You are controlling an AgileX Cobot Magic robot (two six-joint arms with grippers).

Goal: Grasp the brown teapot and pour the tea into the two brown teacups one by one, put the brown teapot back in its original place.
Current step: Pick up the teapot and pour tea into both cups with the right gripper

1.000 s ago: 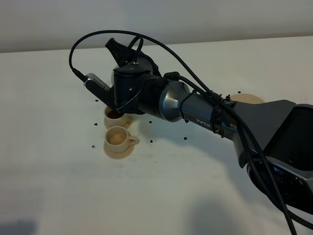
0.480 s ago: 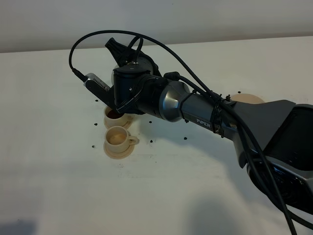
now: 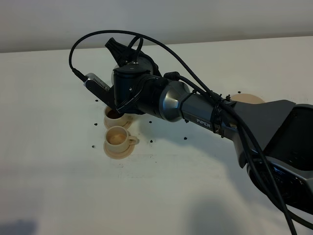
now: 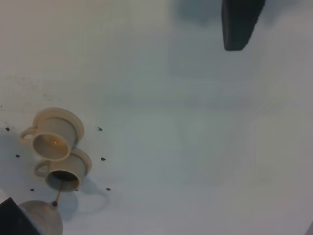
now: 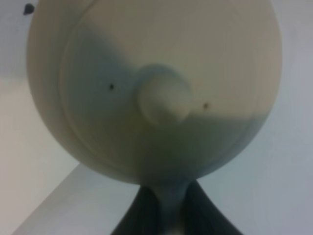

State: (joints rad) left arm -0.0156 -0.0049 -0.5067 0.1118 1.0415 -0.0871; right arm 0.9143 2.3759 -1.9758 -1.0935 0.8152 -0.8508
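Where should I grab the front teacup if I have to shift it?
On the front teacup, I'd take the loop handle, coming down from above. It juts toward the right of the high view, clear of the rear cup and the teapot pouring into it.

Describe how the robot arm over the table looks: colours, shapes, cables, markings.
The right arm has glossy black housings, a rounded silver-grey joint shell and white PIPER lettering. Black cables loop above it and are strapped to the forearm.

No visible change over the last second, right tool (image 5: pixel 164 215) and arm (image 3: pixel 195 110) unmoved (high view only)
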